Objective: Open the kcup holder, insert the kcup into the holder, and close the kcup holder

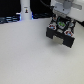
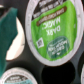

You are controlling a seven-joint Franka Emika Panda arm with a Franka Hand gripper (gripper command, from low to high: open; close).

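Note:
The black kcup holder [image 1: 60, 34] stands at the exterior view's right with its drawer pulled out. My gripper [image 1: 62, 19] hangs directly over the drawer, fingertips down at the pod rows. A green spot, the kcup [image 1: 60, 23], shows just under the fingers. The wrist view is filled by that kcup [image 2: 50, 31], its green lid facing the camera and tilted a little over a dark round slot. Only one finger shows clearly there, so I cannot say whether the kcup is held or resting in the slot.
Other pods lie in neighbouring slots, a teal-topped one [image 2: 9, 27] among them. A tall white bottle-shaped object [image 1: 25, 10] stands at the back of the white table [image 1: 30, 55]. Dark equipment lines the back edge.

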